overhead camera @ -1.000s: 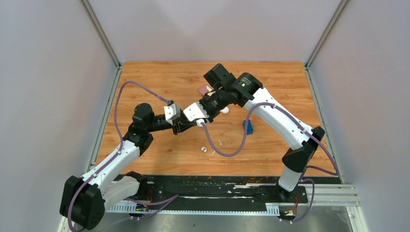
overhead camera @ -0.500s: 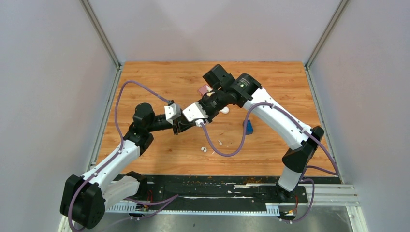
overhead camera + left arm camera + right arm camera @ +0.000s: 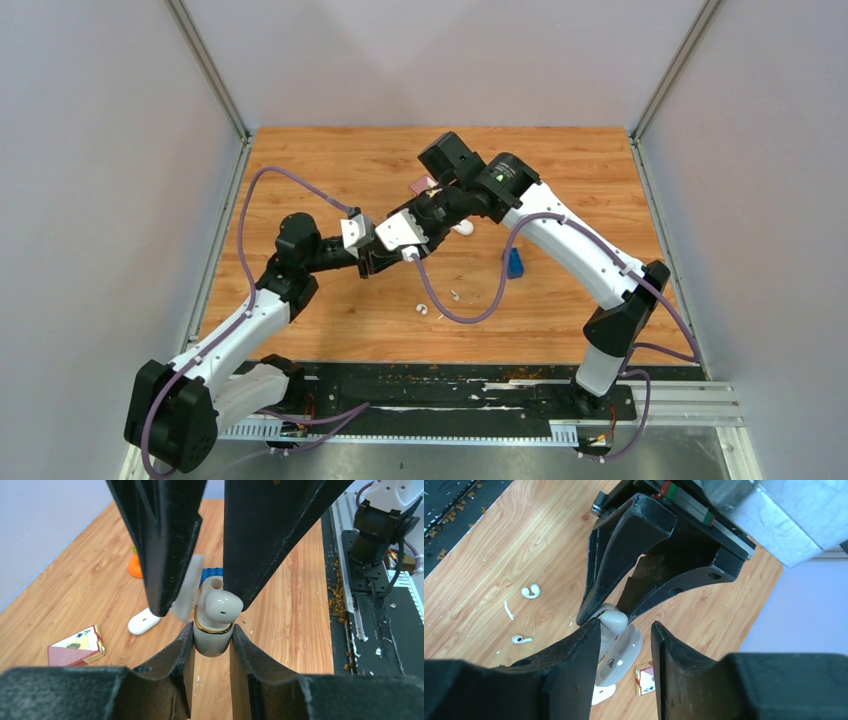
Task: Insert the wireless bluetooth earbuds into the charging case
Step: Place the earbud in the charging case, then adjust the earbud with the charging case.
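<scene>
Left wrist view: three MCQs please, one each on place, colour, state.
1. Where is the charging case? A lying loose; B clamped in the left tool; C out of view.
2. Colour of the brick beyond the case? A blue; B green; C yellow.
3. The case's lid is: A shut; B missing; C open.

Key: 1 B, the tool squeezes both its sides. 2 A, blue studs show behind the earbud. 3 C, the lid stands swung back and the earbud sits in the mouth.
</scene>
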You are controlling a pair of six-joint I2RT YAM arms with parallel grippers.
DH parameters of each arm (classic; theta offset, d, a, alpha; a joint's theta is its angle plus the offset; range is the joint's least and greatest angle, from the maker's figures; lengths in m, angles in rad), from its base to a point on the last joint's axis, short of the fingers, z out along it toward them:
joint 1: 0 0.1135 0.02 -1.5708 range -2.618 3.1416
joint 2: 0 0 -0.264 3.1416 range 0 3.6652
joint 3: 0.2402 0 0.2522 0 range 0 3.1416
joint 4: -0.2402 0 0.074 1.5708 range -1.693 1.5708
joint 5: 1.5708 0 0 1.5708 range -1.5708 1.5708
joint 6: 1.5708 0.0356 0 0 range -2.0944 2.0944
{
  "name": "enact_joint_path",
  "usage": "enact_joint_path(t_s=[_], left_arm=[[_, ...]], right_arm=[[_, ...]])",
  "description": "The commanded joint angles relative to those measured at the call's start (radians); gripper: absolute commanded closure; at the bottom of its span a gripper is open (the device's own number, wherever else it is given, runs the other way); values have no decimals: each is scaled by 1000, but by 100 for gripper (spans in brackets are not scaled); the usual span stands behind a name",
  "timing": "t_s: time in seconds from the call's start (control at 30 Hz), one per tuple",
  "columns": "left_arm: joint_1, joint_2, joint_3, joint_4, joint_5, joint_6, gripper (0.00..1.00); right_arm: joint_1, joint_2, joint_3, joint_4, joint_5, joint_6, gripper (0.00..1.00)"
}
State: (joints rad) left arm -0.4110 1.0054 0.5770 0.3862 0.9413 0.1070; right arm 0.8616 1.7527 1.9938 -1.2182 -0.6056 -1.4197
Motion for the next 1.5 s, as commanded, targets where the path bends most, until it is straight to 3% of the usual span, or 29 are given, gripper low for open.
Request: enact_joint_path(t_s=[0.0, 0.37, 0.83, 0.97, 1.1, 1.27, 1.47], left_arm=[[-3, 3, 35, 51, -5, -8, 100], [-3, 14, 21, 103, -60, -100, 100], [-3, 28, 12, 97, -86, -83, 100], [-3, 22, -1, 111, -188, -91, 100], [-3, 22, -18, 132, -285, -103, 100], [-3, 30, -20, 142, -360, -103, 100], [-3, 37, -11, 147, -396, -127, 100]], right_arm=[[-2, -19, -9, 66, -3, -30, 57], [-11, -72, -46, 37, 9, -22, 51], [-13, -194, -157, 211, 115, 140, 42], [-17, -173, -97, 248, 182, 445, 46], [-32, -94, 54, 153, 155, 807, 60], [-59, 13, 195, 91, 162, 1048, 73], [-73, 147, 343, 11, 157, 1260, 63]])
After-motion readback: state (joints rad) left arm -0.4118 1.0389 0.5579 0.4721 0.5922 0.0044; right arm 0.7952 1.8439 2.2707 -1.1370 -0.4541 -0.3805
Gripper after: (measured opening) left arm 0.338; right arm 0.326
